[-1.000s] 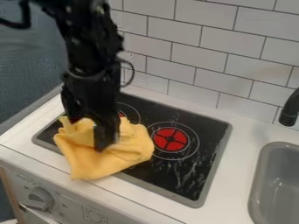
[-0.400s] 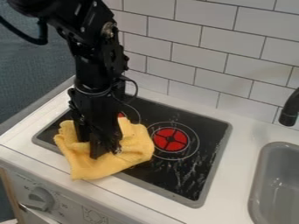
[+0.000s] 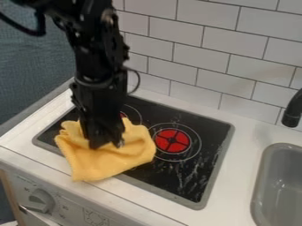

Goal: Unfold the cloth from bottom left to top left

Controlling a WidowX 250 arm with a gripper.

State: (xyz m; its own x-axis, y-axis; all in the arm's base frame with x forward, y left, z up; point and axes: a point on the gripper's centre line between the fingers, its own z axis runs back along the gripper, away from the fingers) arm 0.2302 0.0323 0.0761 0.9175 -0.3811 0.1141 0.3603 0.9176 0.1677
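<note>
The black gripper point(image 3: 107, 144) hangs down over the middle of the yellow cloth point(image 3: 109, 162), its tips at the cloth's upper surface. Whether it holds any of the fabric cannot be made out. Bunched and folded, the cloth lies on the left part of the black stovetop point(image 3: 187, 174), with its lower left corner over the white counter's front edge. The arm hides part of the cloth's back side.
A red burner point(image 3: 171, 140) is right of the cloth. The grey sink point(image 3: 282, 190) and a black faucet point(image 3: 292, 110) are at the right. White tiles point(image 3: 194, 48) rise behind the counter, and a knob point(image 3: 40, 201) sits on the front panel.
Compared with a second ago, the arm stands more upright over the cloth. Since the later earlier frame, the gripper has risen slightly. The cloth has barely changed.
</note>
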